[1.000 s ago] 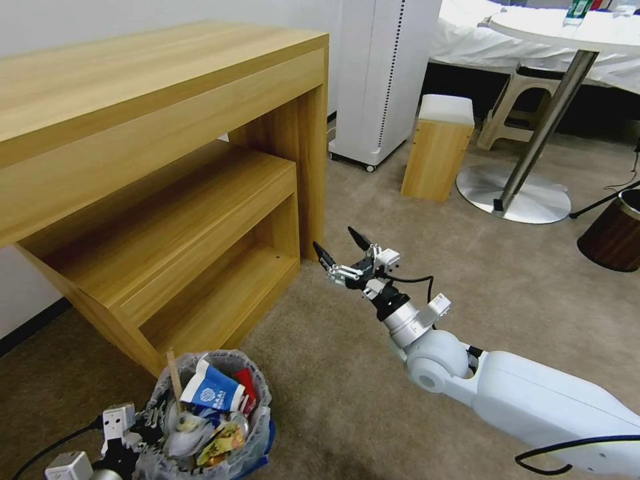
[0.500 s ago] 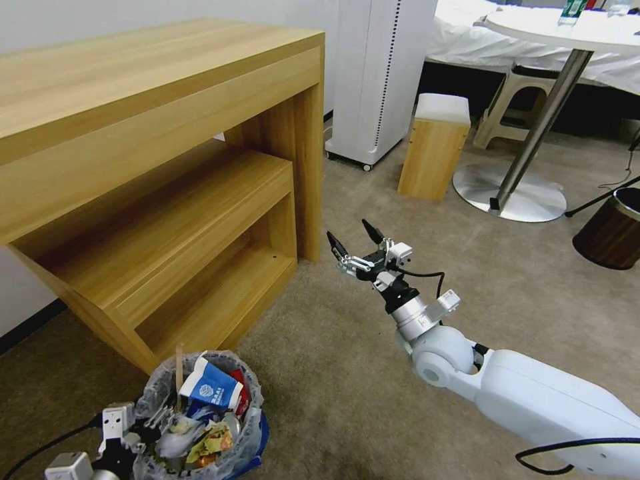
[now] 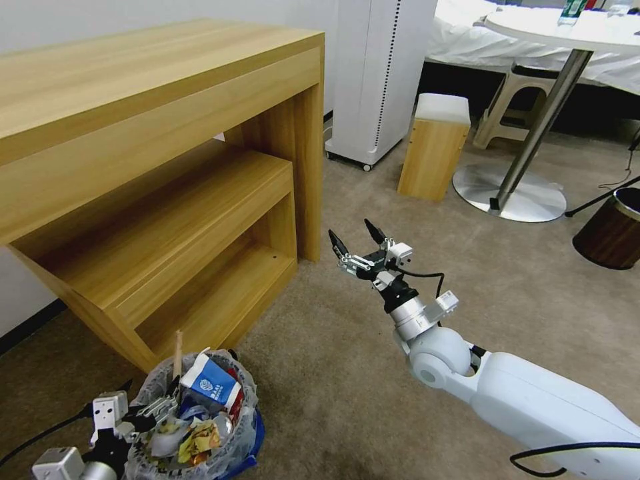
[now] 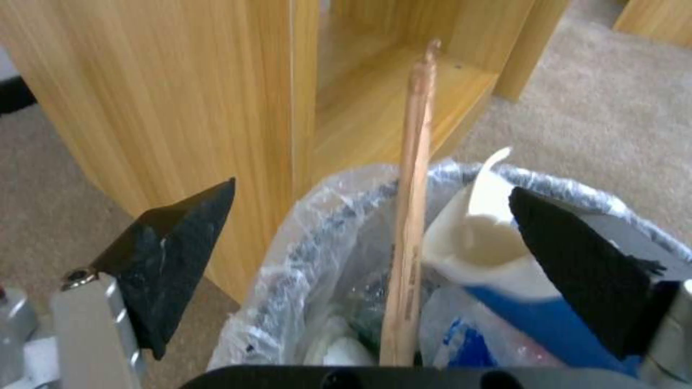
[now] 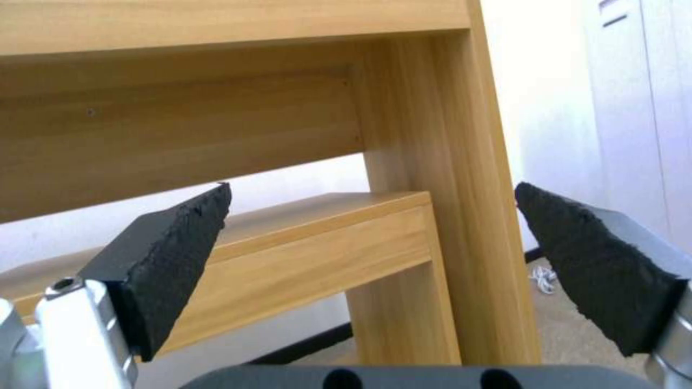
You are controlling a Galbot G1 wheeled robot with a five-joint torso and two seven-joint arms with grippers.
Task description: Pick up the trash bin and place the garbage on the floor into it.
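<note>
While the bin [image 3: 200, 427] sat on the carpet [image 3: 347, 373] just beside the wooden bench's [image 3: 153, 167] lower corner, it was packed with litter: a blue-white carton [image 3: 212, 388] and a stick [image 3: 177, 357] poking above the bag. The left pincer [image 3: 137, 417] was at its rim, spread, one pad inside and one outside. The right pincer [image 3: 355, 242] hung spread over bare carpet. Closing on the rim squarely, clear of the stick, seemed wisest.
</note>
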